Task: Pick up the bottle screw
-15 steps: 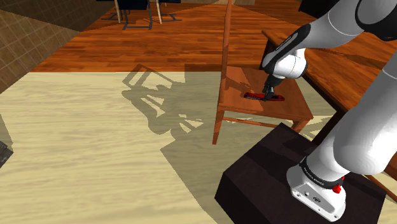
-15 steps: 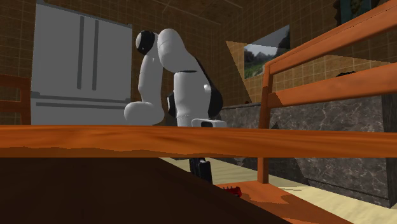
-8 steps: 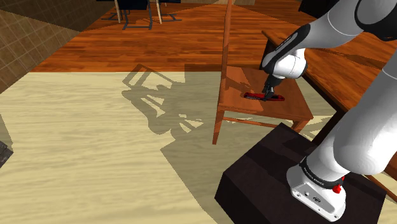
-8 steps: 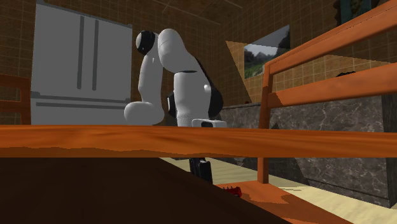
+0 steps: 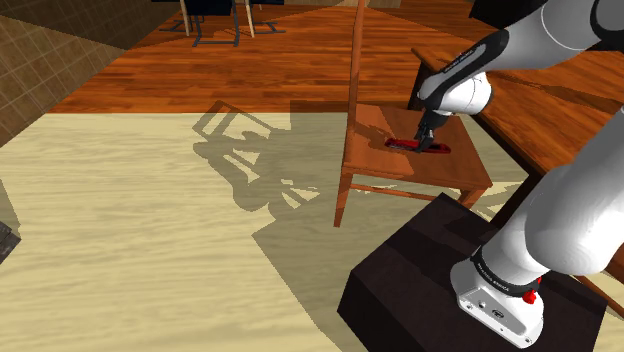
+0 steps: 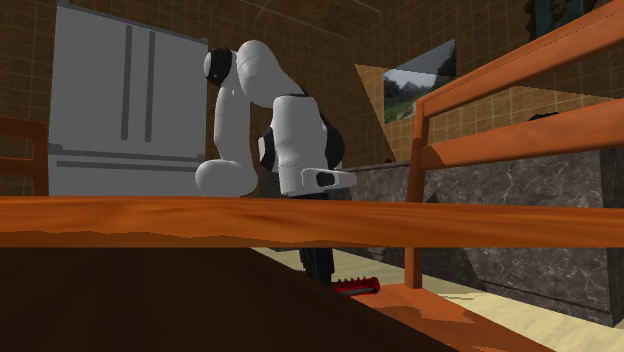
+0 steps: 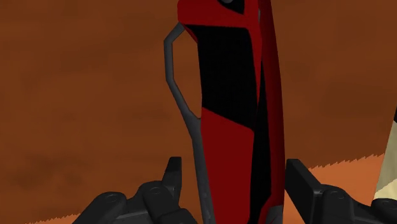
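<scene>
A wooden chair [image 5: 400, 176] stands on a floor that is pale [image 5: 130, 240] nearer the camera and of dark boards [image 5: 250, 70] farther off. The chair's shadow [image 5: 240, 150] falls across the pale part, toward the shoulder view's left. A wooden table [image 5: 570, 110] runs along that view's right, just beside the chair. Far back stand thin furniture legs [image 5: 215, 28], and a tiled wall [image 5: 40, 55] closes the left.

In the second exterior view, orange wooden rails [image 6: 520, 90] cross the foreground. Behind them are a grey fridge [image 6: 125, 110], a landscape picture [image 6: 420, 80] on a brown tiled wall, and a dark marbled counter [image 6: 540, 250].
</scene>
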